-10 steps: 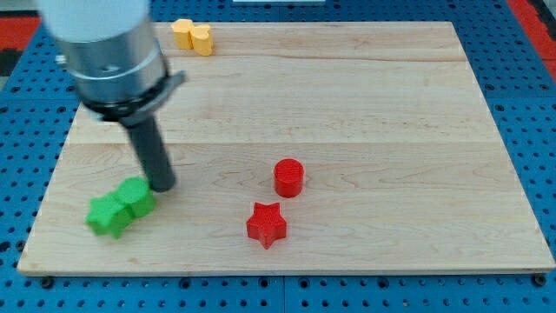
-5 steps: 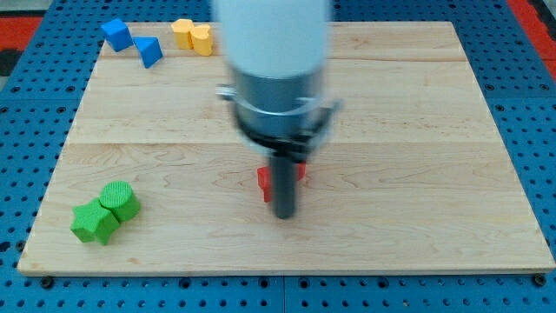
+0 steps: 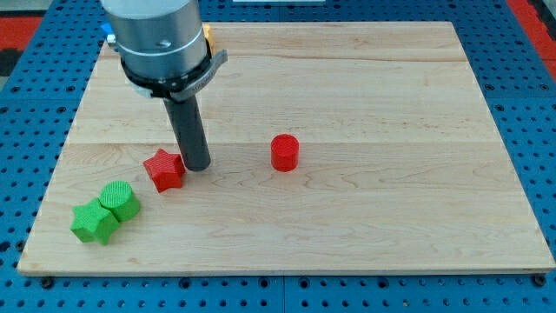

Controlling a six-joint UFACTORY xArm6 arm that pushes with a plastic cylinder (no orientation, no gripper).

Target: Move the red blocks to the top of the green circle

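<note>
While my tip (image 3: 196, 165) rests against the right edge of the red star (image 3: 163, 169), grasping nothing since it only pushes, the star sits near the green circle (image 3: 119, 199), up and to its right, so the first red block looks nearly placed. Next I judge a short nudge leftward is needed, then a trip to the red cylinder (image 3: 284, 152), well apart toward the view's right. A green star-like block (image 3: 94, 222) touches the circle's lower left; the wooden board (image 3: 391, 217) between seems unobstructed
</note>
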